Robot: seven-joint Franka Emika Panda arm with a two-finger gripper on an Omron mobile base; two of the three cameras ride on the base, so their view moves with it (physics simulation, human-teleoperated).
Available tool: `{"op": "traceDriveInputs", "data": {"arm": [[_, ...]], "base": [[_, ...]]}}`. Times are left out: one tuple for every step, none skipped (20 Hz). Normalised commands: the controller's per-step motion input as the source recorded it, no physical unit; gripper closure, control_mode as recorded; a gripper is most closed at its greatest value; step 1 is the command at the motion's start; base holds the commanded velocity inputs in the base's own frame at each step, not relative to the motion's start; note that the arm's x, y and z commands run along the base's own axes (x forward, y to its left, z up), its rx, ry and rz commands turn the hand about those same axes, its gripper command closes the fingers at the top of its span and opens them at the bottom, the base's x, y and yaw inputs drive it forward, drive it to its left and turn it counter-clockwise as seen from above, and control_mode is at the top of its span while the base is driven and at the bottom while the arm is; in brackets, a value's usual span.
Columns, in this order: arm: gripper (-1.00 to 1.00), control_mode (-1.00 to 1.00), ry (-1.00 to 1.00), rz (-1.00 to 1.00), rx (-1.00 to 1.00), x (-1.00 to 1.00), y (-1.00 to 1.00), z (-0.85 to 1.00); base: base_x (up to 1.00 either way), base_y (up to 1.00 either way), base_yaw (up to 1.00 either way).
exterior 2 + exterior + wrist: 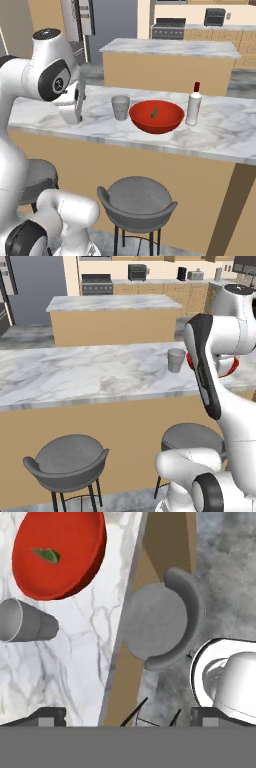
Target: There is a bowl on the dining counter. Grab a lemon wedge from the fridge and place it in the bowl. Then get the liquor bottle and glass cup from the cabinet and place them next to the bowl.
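Observation:
On the dining counter (225, 135) stands the red bowl (156, 116) with a small green lemon wedge (155, 112) inside. The grey glass cup (120, 107) stands upright just left of the bowl, and the white liquor bottle (193, 105) with a red cap stands just right of it. My gripper (127, 717) is open and empty, its tips far apart. It looks down over the counter's near edge, with the cup (25, 627) and bowl (57, 554) off to one side. In the left base view my arm hides most of the bowl (229, 370) behind the cup (176, 360). The fridge and cabinet are in view.
Two grey stools (70, 461) (192, 438) stand below the counter's near side. One stool (160, 619) is right under the hand. A shorter marble-topped block (170, 47) stands behind the counter, with a stove (96, 283) at the back wall.

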Motion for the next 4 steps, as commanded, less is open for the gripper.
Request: {"op": "traceDriveInputs", "data": {"arm": [[-1.00,-1.00,0.06,0.19,-0.12,-0.63,0.04,-0.36],[-1.00,-1.00,0.07,0.11,-0.13,-0.40,0.08,-0.32],[-1.00,-1.00,0.11,0.03,-0.12,-0.16,0.07,-0.29],[-1.00,-1.00,0.14,0.00,-0.11,-0.01,0.10,-0.25]], "base": [[0.00,0.00,0.00],[0.00,0.00,0.00],[0.00,0.00,0.00],[0.00,0.00,0.00]]}}
